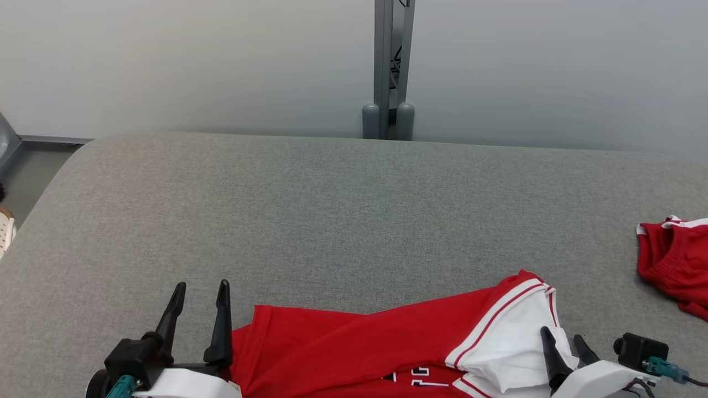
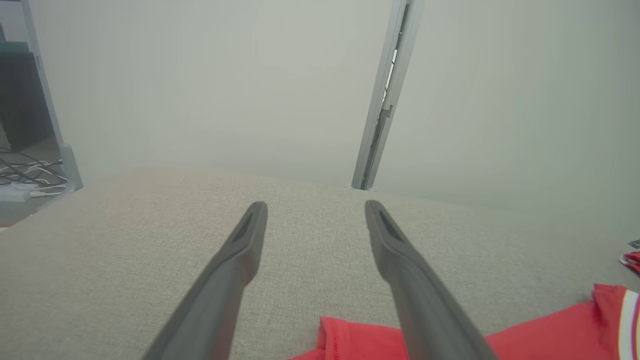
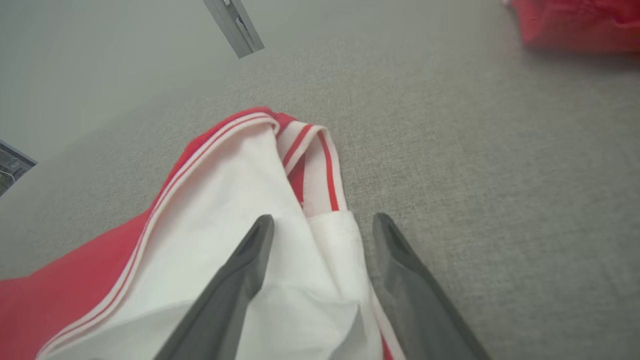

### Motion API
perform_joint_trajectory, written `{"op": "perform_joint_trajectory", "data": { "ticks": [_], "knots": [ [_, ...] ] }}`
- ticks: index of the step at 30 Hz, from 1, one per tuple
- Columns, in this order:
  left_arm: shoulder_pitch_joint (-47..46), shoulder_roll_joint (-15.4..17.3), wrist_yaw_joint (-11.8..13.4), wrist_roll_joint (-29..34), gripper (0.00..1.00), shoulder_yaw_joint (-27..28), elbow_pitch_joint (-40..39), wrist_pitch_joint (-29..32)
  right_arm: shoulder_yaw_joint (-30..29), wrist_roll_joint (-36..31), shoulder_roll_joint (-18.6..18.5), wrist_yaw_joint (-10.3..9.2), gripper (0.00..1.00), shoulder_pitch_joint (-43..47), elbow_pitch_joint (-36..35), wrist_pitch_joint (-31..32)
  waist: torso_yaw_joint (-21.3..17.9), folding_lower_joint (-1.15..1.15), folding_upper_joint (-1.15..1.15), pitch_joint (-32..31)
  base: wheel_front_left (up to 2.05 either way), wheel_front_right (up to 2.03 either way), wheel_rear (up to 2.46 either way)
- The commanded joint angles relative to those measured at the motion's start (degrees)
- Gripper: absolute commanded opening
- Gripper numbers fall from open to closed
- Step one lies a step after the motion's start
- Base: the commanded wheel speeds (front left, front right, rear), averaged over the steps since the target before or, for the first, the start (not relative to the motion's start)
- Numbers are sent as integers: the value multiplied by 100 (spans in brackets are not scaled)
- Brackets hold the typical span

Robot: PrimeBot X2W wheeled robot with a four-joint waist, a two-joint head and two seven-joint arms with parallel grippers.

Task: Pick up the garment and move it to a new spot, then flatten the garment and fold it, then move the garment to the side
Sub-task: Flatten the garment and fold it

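Observation:
The garment (image 1: 354, 342) is a red jersey with a white, red-striped sleeve, lying rumpled along the near edge of the grey padded table (image 1: 332, 210). My left gripper (image 1: 200, 291) stands open just left of the jersey's red hem (image 2: 350, 340), nothing between its fingers. My right gripper (image 1: 561, 333) is open over the white sleeve. In the right wrist view the right gripper (image 3: 324, 222) straddles the white sleeve fabric (image 3: 240, 200), its left finger over the cloth and its right finger over bare table; the jaws are apart and not pinching.
A second red garment (image 1: 675, 265) lies bunched at the table's right edge, also seen as a red heap (image 3: 575, 22) far ahead of the right gripper. A grey post (image 1: 390, 66) stands behind the table against the pale wall. Cables (image 2: 25, 175) lie on the floor at left.

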Motion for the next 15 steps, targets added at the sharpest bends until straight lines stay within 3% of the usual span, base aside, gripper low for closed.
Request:
{"op": "perform_joint_trajectory", "data": {
  "ticks": [1, 15],
  "knots": [
    [-58, 19, 1, -64, 100, 42, 5, -21, 51, 78, 15, 4, 100, -57, 152, 82, 15, 0, 0, 8, 0, 0, 0],
    [-92, 20, -14, -138, 100, 67, 28, -21, 541, 974, 98, 3, 100, 31, 508, 576, -3, 0, 0, 37, 0, 0, 0]
  ]
}}
